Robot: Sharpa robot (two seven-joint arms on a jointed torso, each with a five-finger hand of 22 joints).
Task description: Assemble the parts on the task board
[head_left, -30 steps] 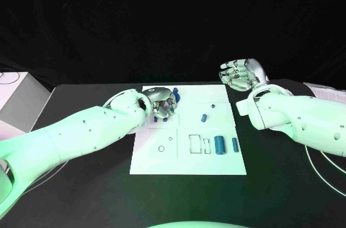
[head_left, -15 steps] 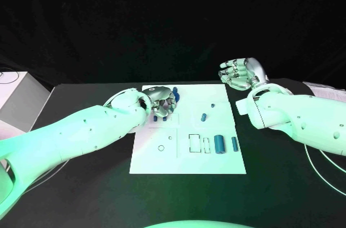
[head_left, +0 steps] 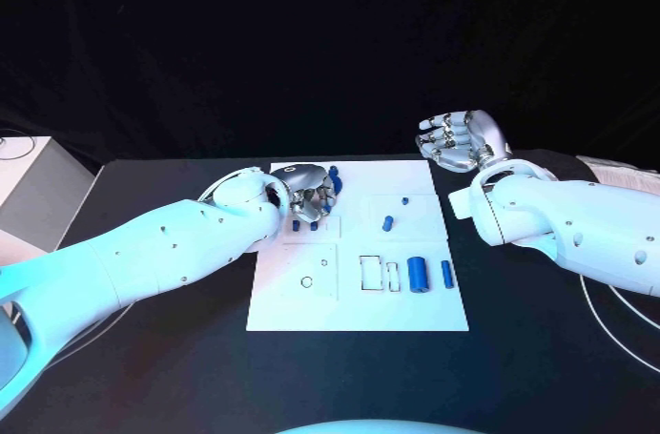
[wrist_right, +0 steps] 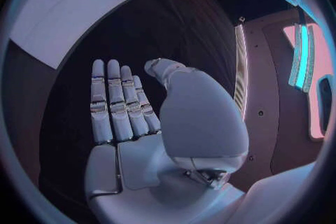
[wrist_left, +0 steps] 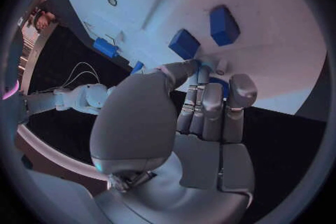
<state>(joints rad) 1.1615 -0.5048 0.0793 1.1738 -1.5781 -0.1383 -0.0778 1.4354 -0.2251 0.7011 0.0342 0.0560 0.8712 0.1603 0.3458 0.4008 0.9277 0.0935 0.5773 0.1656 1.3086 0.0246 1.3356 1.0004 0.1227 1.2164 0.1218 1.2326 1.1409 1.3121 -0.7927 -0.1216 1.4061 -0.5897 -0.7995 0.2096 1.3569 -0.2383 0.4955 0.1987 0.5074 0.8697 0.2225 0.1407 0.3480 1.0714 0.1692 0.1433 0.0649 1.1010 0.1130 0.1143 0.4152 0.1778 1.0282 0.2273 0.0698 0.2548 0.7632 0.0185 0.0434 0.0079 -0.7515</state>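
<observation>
The white task board lies mid-table. My left hand rests on its far left corner, fingers curled down around a small blue part that shows between them; a blue tip sticks out beside the hand. Two blue blocks sit just past the fingertips. More blue parts lie on the board: a small peg, a short cylinder and upright pieces at its right side. My right hand hangs raised beyond the board's far right corner, fingers straight, holding nothing.
A white box stands at the table's left edge. Papers and a thin cable lie on the right. Outlines of a rectangle and a small circle mark the board's near half.
My left hand has stayed in place, fingers still curled. The right hand has not moved.
</observation>
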